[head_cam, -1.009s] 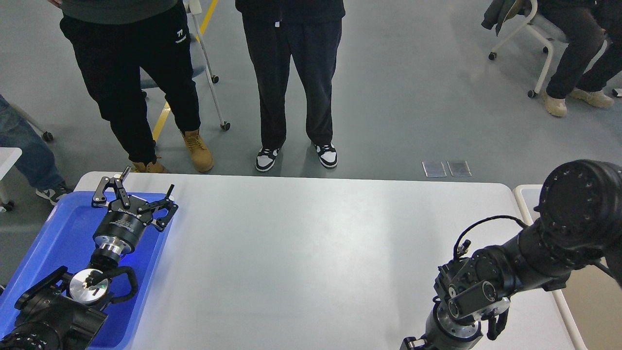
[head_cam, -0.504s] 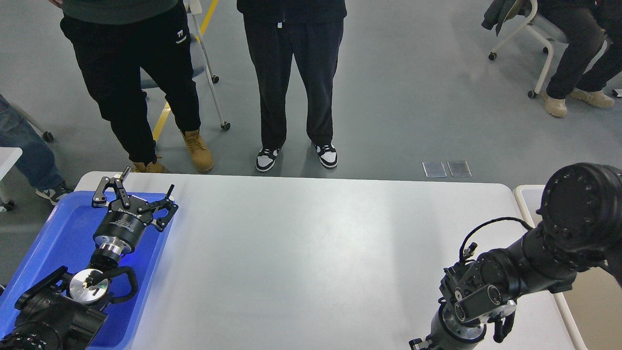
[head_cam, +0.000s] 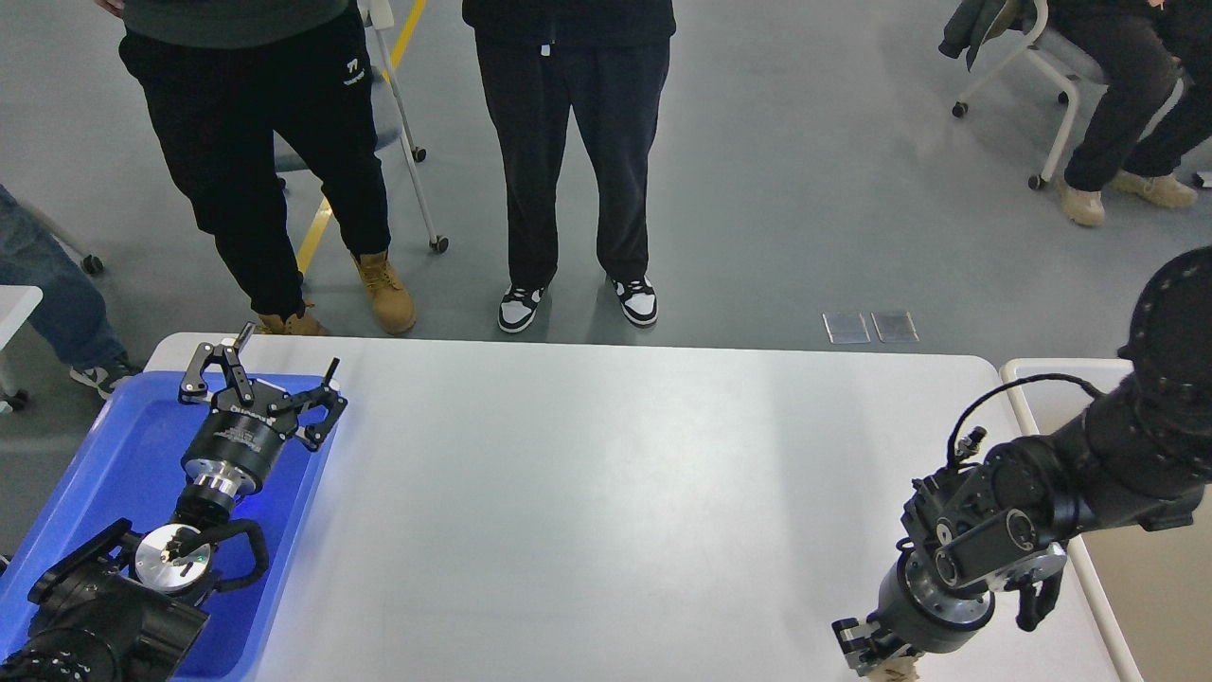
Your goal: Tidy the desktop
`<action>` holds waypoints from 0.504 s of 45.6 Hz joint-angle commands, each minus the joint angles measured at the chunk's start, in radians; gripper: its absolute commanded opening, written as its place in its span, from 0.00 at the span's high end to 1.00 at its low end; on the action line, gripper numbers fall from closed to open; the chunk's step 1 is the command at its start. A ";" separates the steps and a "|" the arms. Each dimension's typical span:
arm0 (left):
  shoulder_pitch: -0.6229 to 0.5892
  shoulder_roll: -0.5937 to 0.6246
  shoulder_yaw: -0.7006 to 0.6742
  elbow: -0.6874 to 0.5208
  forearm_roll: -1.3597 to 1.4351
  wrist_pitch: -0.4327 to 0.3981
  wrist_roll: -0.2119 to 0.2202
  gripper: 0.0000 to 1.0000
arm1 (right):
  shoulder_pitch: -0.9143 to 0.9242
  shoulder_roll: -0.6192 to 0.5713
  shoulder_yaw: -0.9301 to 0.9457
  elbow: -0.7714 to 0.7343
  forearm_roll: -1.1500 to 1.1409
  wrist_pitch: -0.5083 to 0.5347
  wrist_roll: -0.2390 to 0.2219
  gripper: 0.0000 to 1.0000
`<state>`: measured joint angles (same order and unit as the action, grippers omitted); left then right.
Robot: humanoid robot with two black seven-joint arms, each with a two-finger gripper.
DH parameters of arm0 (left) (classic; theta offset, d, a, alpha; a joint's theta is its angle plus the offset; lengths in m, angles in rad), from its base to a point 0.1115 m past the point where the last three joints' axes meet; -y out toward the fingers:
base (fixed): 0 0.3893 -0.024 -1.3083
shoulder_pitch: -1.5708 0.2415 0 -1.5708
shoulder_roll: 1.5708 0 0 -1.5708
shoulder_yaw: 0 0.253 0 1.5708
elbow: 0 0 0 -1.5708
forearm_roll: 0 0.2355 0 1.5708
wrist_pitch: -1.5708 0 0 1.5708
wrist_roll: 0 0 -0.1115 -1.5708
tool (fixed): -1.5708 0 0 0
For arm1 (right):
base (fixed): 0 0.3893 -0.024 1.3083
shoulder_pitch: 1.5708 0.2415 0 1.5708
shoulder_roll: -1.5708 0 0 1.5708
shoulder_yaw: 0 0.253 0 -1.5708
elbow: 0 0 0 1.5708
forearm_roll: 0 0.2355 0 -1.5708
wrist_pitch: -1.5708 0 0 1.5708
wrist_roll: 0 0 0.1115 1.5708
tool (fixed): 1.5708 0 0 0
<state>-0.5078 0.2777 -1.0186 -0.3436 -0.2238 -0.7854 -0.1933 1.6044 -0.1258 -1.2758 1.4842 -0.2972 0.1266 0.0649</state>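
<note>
left gripper (head_cam: 258, 386) hangs spread wide and empty over the blue tray (head_cam: 123, 445), as if after a drop; right gripper closed on a beige item at the bare desk's (head_cam: 606, 493) near edge.

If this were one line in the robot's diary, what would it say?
left gripper: open, over blue tray | right gripper: bottom edge, closed on a beige item | desktop: bare middle

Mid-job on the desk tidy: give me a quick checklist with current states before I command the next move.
1. Left claw open, holding nothing: ok.
2. Left claw hovering over blue tray: ok.
3. Right claw state: closed, near the frame's bottom edge.
4. Right claw's load: a beige item.
5. Desktop shows no loose items between the arms: ok.
6. Bystanders standing close to the far edge: not ok.
</note>
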 commanded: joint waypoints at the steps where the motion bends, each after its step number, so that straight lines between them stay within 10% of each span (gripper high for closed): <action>1: 0.000 0.000 0.000 0.000 0.000 0.000 0.000 0.00 | 0.268 -0.129 -0.066 0.099 -0.037 0.134 0.042 1.00; 16: 0.000 0.000 0.000 0.000 0.000 0.000 0.000 0.00 | 0.748 -0.206 -0.172 0.140 -0.083 0.553 0.095 1.00; 23: 0.000 0.000 0.000 0.000 0.000 0.000 0.000 0.00 | 0.822 -0.218 -0.208 0.130 -0.102 0.570 0.098 1.00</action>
<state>-0.5077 0.2777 -1.0185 -0.3436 -0.2239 -0.7854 -0.1933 2.2228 -0.3043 -1.4187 1.6071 -0.3652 0.5658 0.1415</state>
